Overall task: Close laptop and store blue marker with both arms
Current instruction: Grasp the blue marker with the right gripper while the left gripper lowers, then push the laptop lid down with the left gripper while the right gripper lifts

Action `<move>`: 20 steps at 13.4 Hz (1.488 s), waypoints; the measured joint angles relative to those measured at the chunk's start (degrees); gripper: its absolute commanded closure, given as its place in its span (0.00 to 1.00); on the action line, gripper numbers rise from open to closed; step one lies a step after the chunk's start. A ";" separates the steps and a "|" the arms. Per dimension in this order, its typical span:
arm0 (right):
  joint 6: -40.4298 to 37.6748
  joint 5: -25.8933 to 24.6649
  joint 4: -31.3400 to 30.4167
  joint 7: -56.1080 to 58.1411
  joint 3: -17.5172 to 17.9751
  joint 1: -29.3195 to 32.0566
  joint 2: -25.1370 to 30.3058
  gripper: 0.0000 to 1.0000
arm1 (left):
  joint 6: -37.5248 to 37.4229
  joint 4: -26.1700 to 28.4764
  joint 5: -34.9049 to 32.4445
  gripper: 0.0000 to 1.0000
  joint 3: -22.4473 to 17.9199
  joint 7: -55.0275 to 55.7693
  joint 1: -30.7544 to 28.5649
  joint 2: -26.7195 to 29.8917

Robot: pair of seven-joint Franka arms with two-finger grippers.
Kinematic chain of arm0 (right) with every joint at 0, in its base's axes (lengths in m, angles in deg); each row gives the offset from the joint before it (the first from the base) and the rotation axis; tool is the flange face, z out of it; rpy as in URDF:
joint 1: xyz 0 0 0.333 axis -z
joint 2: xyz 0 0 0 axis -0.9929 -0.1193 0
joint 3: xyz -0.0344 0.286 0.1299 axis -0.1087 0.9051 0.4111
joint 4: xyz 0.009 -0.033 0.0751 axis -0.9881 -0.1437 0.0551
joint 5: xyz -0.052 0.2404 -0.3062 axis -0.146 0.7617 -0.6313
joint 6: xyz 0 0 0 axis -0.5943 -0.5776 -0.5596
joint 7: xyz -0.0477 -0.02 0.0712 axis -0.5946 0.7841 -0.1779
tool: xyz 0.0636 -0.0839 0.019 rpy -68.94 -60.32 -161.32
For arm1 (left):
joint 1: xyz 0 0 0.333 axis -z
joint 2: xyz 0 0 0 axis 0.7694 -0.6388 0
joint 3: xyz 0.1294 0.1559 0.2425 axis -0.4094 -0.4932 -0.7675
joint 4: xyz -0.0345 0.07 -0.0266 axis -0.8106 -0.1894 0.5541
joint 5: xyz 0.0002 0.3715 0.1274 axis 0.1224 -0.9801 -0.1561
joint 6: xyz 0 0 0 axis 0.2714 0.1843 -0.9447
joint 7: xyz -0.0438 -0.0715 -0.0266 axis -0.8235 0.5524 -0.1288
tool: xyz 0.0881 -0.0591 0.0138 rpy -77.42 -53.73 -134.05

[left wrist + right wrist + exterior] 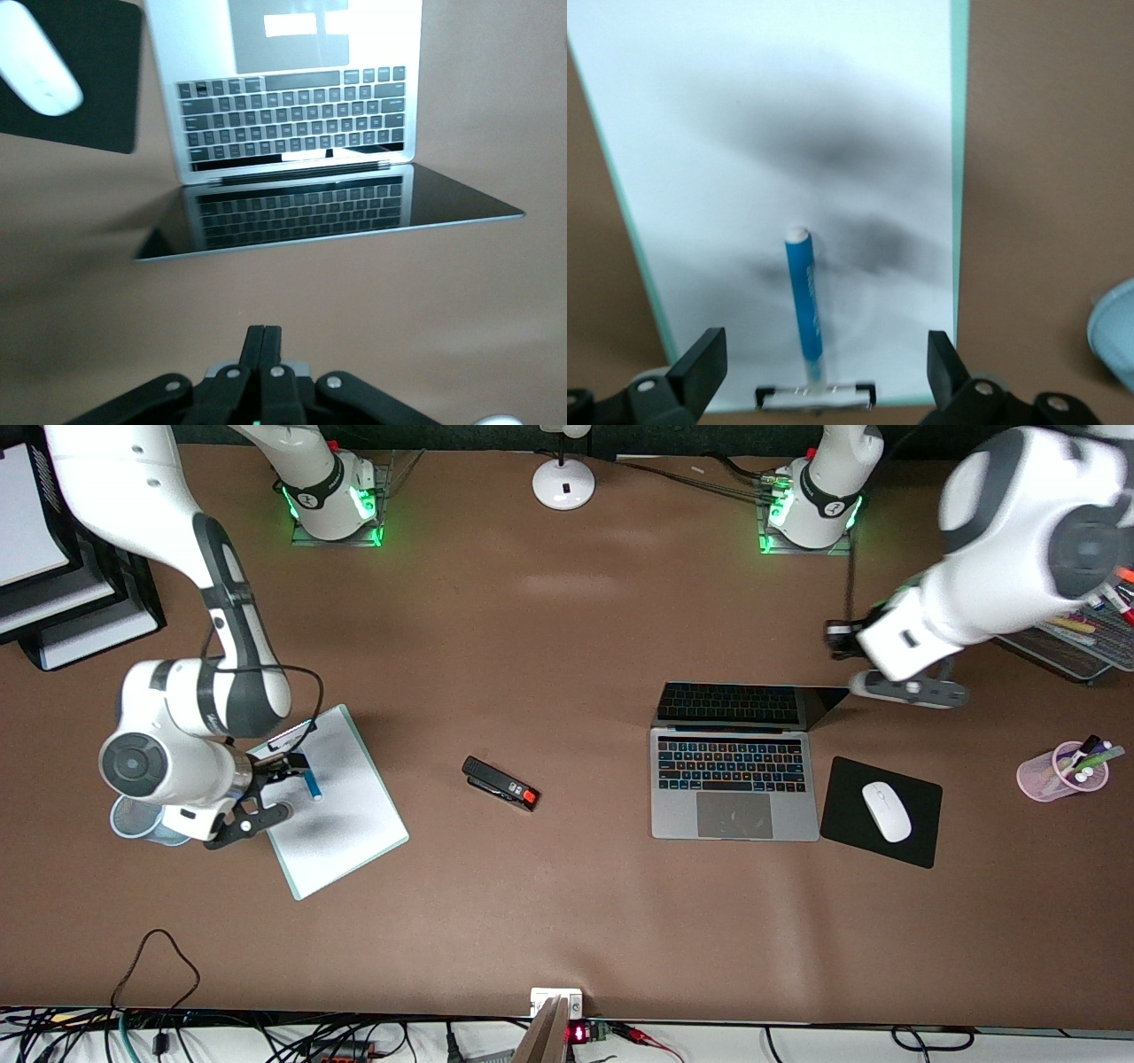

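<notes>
My right gripper [819,372] gapes over the blue marker [804,301] on the clipboard [859,106]: straddle its barrel squarely before pinching. Left gripper [263,341] shut, poised above the bare table just past the laptop [292,124] lid's edge; press the lid down gently.

Left hand [263,354]: front view is showing it beside the left arm's own wrist, over the bench past the laptop's [733,784] screen edge. Left wrist view is cutting off its body; only the pressed-together fingertips are showing.

Blue marker [804,301]: right arm is covering one end in the front view.

Right hand [824,372]: picture edge is cropping both spread fingers.

Blue cup [135,821]: right arm is masking part of it.

Mouse [35,55]: partly cut off in the left wrist view.
</notes>
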 measured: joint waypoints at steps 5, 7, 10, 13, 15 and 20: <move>8.97 0.02 -2.42 0.88 0.07 -0.75 -2.82 0.08 | 10.63 13.19 0.02 1.00 11.17 8.87 0.20 4.76; 10.61 0.02 -3.95 0.95 0.09 -1.13 -2.90 0.17 | 12.12 15.38 0.02 1.00 11.34 8.86 0.04 5.17; 10.86 0.02 -5.23 1.08 0.11 -1.46 -2.90 0.40 | 17.10 18.81 0.02 1.00 12.19 9.09 -0.06 5.15; 11.08 0.02 -5.62 1.14 0.11 -1.47 -2.90 0.40 | 22.65 20.44 -0.73 1.00 12.20 10.37 -2.29 4.01; 11.09 0.03 -5.73 1.14 0.10 -1.47 -2.91 0.41 | 27.52 20.67 -2.84 1.00 12.17 10.72 -4.30 2.23; 11.09 0.03 -5.97 1.14 0.09 -1.45 -3.01 0.59 | 39.35 20.68 -6.31 1.00 12.16 11.08 -5.70 -1.95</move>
